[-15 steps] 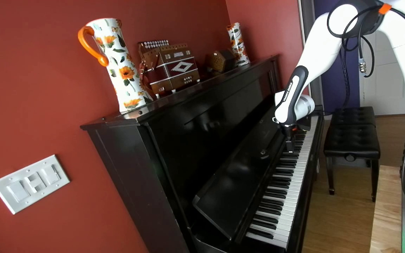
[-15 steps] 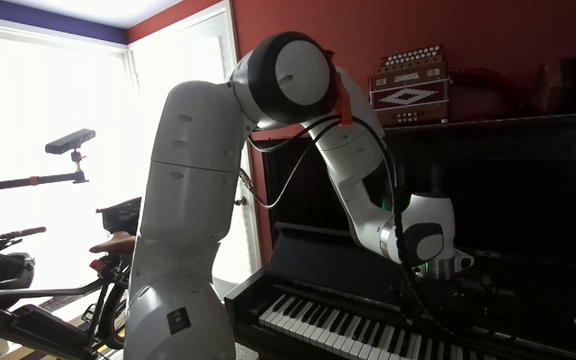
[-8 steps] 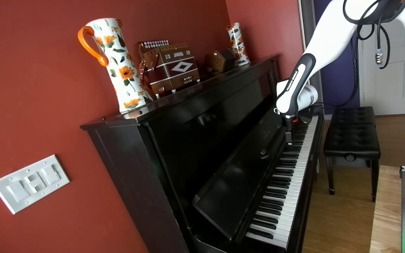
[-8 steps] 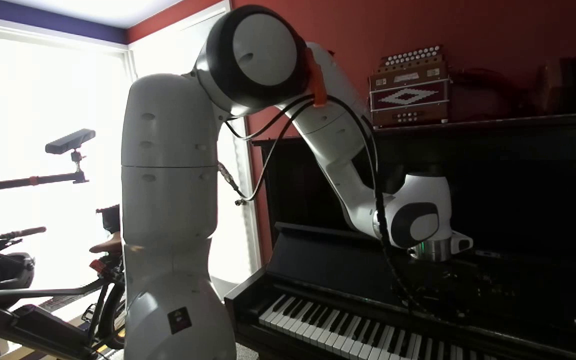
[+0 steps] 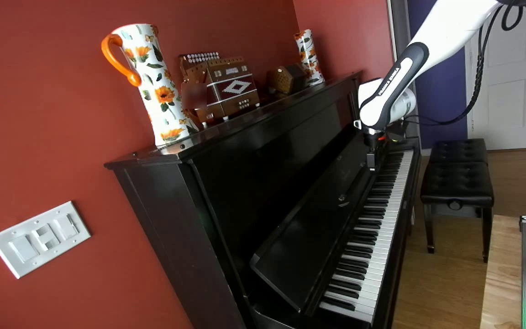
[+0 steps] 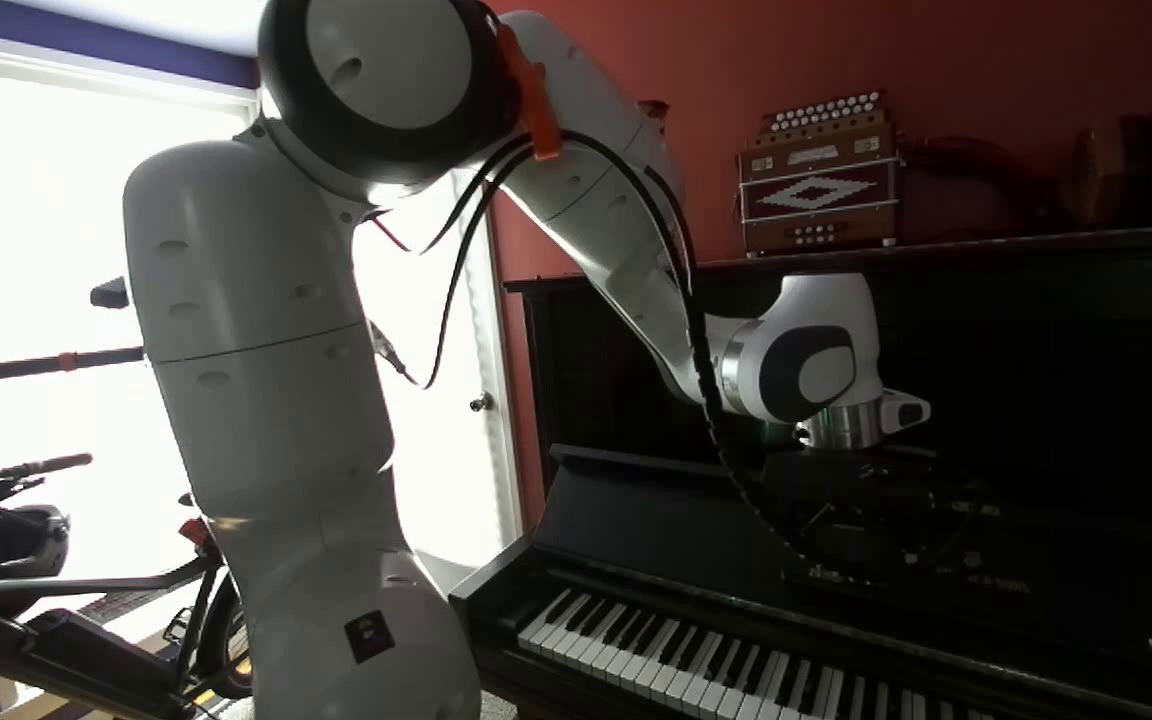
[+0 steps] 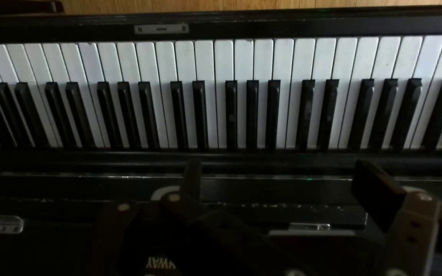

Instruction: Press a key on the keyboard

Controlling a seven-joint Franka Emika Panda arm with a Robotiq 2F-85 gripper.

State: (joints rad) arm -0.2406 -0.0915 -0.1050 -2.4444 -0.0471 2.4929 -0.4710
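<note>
Looking at one piano (image 5: pixel 308 141), with one keyboard (image 7: pixel 221 94) stretching right along its front! Hovering at the piano's front with one hand (image 7: pixel 278 168), just short of the keyboard in the wrist view, with two fingers (image 7: pixel 376 188) spread well apart! Spotting, on top of the piano, two flowered vases (image 5: pixel 160 87), one accordion (image 5: pixel 233 89) and one small squeezebox (image 5: pixel 286 79). Finding one black bench (image 5: pixel 457 183) before the piano, and one bike (image 6: pixel 96 655) well away from it.
</note>
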